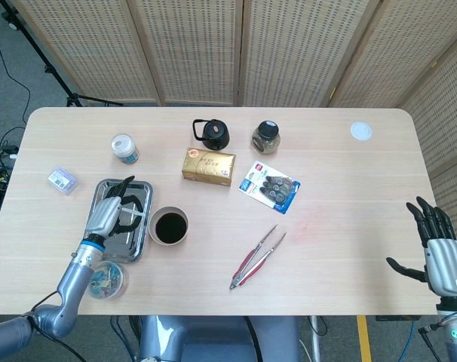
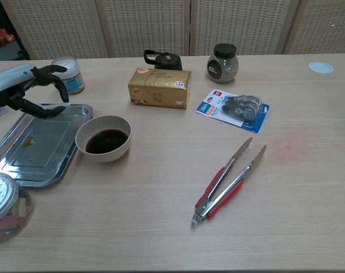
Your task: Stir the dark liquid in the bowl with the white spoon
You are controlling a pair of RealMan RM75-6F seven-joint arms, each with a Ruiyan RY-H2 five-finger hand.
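The white bowl (image 1: 155, 216) (image 2: 104, 154) of dark liquid (image 1: 170, 227) (image 2: 106, 141) stands just right of the metal tray (image 1: 138, 245) (image 2: 41, 153). My left hand (image 1: 108, 211) (image 2: 27, 85) hovers above the tray with its fingers curled in. It pinches the white spoon (image 1: 136, 216) (image 2: 61, 107), which points toward the bowl; little of the spoon shows in the chest view. The spoon is left of the bowl and clear of the liquid. My right hand (image 1: 442, 253) hangs over the table's right end, fingers spread and holding nothing; the chest view does not show it.
Red-handled tongs (image 1: 256, 256) (image 2: 226, 182) lie right of the bowl. Behind it sit a gold box (image 1: 208, 166), a black kettle (image 1: 211, 134), a dark-lidded jar (image 1: 265, 137), a blue pack (image 1: 269, 185) and a white-lidded jar (image 1: 124, 148). A glass jar (image 1: 104, 279) (image 2: 4, 207) stands at the front left.
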